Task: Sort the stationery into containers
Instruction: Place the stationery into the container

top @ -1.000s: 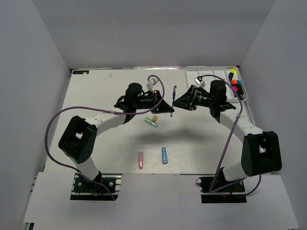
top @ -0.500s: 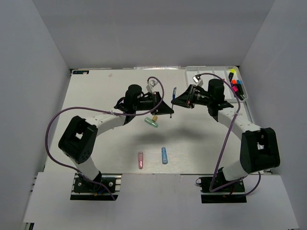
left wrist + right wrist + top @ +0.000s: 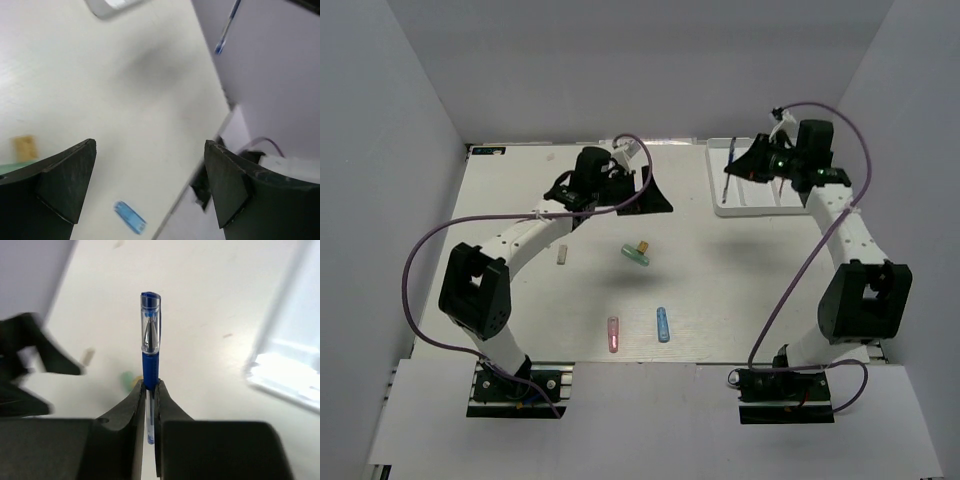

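Pale grey walls (image 3: 620, 70) close in three sides of a white table (image 3: 720, 290), which fills most of the overhead view. The left arm (image 3: 520, 245) reaches from its base up and inward to the back middle of the table. The right arm (image 3: 845, 230) runs up the right side and bends left over the far right corner, and a purple cable (image 3: 430, 260) loops off each. Under the right arm's wrist lies the white tray (image 3: 750, 200), its right part hidden by that arm (so what lies in its compartments cannot be made out). The left gripper (image 3: 149, 147) hangs above bare table, fingers wide apart with nothing between them. The right gripper (image 3: 150, 386) is clamped on the blue pen (image 3: 150, 347), which stands nearly upright above the tray's left end; which compartment it is over I cannot tell. Some of the rest lies on the open table, well apart from the tray. A blue capsule (image 3: 663, 324) and a pink capsule (image 3: 613, 334) lie near each other toward the front edge. A green capsule (image 3: 636, 256) lies near the middle with a tan bit (image 3: 643, 245) just beside it, and a pale stub (image 3: 562, 255) lies alone close to the left arm
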Available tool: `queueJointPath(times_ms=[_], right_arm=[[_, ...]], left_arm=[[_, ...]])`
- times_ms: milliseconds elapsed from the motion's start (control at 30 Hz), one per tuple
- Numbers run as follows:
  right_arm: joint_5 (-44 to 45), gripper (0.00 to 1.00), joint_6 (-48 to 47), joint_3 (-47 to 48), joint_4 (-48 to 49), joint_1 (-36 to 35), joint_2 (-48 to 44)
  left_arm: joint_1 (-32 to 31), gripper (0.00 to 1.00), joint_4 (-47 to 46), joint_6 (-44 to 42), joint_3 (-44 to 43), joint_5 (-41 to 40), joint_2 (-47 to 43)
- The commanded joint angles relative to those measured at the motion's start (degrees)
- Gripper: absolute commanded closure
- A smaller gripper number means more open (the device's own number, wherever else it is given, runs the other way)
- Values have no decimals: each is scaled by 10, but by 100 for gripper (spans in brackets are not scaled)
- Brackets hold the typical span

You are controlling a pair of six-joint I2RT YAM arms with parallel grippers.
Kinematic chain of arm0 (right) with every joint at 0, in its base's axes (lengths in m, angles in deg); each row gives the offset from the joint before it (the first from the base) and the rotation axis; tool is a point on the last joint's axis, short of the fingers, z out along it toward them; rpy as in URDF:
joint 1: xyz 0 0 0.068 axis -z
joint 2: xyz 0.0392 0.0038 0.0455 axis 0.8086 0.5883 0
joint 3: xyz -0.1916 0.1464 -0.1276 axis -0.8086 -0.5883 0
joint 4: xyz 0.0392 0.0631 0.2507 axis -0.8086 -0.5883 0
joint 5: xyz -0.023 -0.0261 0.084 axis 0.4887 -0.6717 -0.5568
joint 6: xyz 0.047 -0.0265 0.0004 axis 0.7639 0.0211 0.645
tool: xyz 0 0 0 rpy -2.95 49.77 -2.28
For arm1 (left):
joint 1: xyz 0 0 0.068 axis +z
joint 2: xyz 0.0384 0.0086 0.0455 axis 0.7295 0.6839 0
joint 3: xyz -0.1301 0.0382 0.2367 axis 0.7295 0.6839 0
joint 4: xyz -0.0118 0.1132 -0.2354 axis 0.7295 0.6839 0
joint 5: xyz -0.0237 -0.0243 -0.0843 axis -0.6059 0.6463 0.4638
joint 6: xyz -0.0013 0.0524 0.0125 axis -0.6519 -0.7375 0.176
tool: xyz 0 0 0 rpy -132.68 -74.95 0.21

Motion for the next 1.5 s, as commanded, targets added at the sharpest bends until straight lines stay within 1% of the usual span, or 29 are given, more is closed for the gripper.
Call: queueJointPath(times_ms=[0, 33, 67, 100, 133, 167, 233, 300, 367, 500, 600, 733, 933, 1033, 1067, 1100, 1133, 1167, 1200, 1233, 1267, 1333, 1367, 1467], right_arm=[[113, 100, -223, 94, -156, 44, 58], [153, 100, -255, 127, -172, 52, 72], [168, 100, -269, 143, -177, 68, 102], [179, 100, -283, 158, -180, 81, 118], [210, 100, -299, 173, -184, 86, 135], [225, 100, -317, 205, -188, 94, 166], [252, 100, -334, 228, -176, 113, 191], [254, 100, -361, 245, -143, 120, 221], [270, 100, -377, 260, -130, 128, 251], [281, 100, -376, 331, -131, 135, 306], [285, 100, -384, 355, -123, 139, 337], [288, 100, -390, 373, -115, 139, 368], [292, 100, -394, 395, -101, 138, 404], [301, 100, -393, 403, -98, 138, 422], [304, 100, -394, 404, -96, 138, 425], [304, 98, -393, 404, -95, 137, 432], [303, 91, -393, 407, -95, 137, 436], [303, 86, -393, 407, -96, 138, 439], [303, 78, -393, 408, -97, 138, 442], [303, 63, -393, 406, -98, 136, 443], [304, 58, -393, 408, -98, 136, 445], [306, 54, -393, 408, -100, 138, 445], [300, 54, -389, 408, -102, 138, 439], [284, 52, -386, 404, -111, 139, 413]], left_arm=[[7, 2, 156, -121, -59, -116, -9], [14, 2, 184, -139, -78, -133, 2], [20, 2, 193, -148, -84, -153, 6], [20, 2, 203, -156, -90, -154, 9], [25, 2, 207, -174, -92, -153, 11], [25, 2, 211, -181, -90, -151, 10], [31, 2, 210, -191, -79, -148, 6], [37, 2, 207, -192, -70, -140, -1], [37, 2, 197, -193, -57, -134, -5], [42, 2, 194, -193, -53, -129, -5], [42, 2, 194, -193, -53, -127, -2], [47, 2, 189, -199, -39, -114, -8], [47, 2, 185, -202, -17, -123, -22], [47, 2, 186, -221, -15, -132, -24], [47, 2, 187, -243, -15, -129, -23], [47, 2, 193, -260, -22, -121, -19], [47, 2, 198, -279, -30, -113, -9], [47, 3, 211, -322, -38, -111, -1], [47, 4, 216, -342, -46, -109, 5], [53, 5, 223, -372, -61, -106, 19], [53, 7, 232, -416, -67, -107, 23], [58, 8, 240, -457, -76, -102, 29], [58, 9, 244, -499, -78, -96, 33], [64, 9, 261, -565, -91, -84, 48]])
